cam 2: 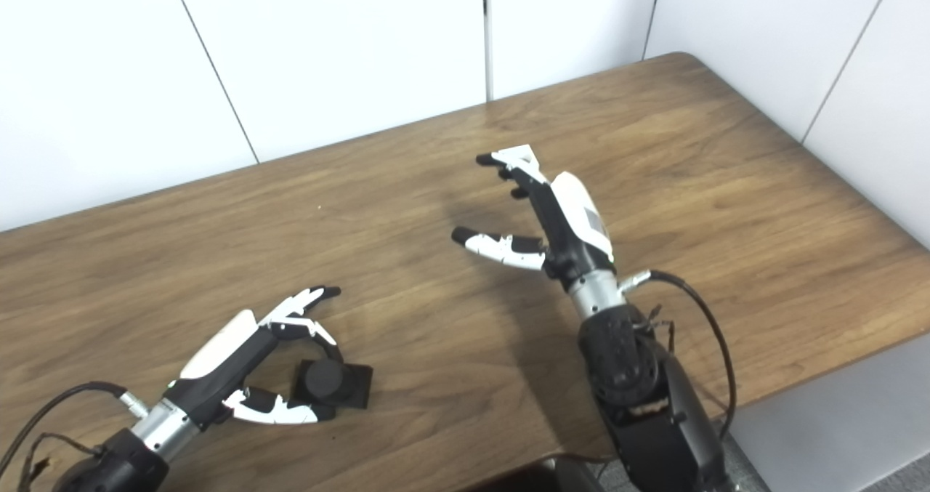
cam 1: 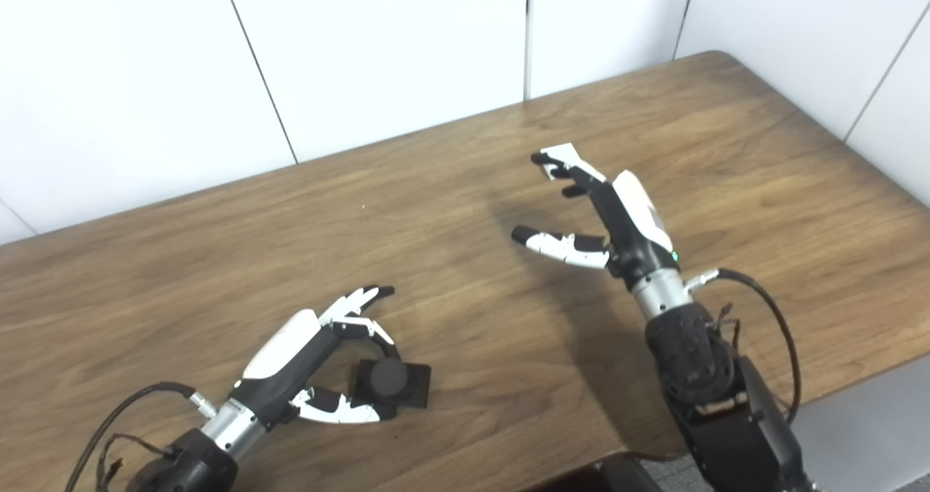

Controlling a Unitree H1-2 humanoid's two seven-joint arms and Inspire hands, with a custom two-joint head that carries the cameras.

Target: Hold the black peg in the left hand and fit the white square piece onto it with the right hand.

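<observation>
**Q:** Peg status, and how will it handle?

**R:** Black peg [cam 1: 389, 378] stands on its square black base on the wooden surface [cam 1: 465, 288], near the front edge. Left hand [cam 1: 320, 365] brackets it, fingers spread apart and curling over the top, thumb low along the near side. Contact cannot be confirmed; nothing lifted. Judged rigid, light plastic, smooth-sided. Best taken by the base or low on the post, leaving the top free for mating.

**Q:** White piece?

**R:** White square piece [cam 1: 565, 153] sits right at the fingertips of the right hand [cam 1: 603, 216], well apart from the peg. Thumb splayed, fingers not closed; whether the piece is pinched or merely lying behind the tips, cannot tell. Probably thin, stiff, easy to slip.

**Q:** Obscured?

**R:** Piece's hole not visible; most of it hidden by fingers. Peg's cross-section unclear, black on black.
</observation>
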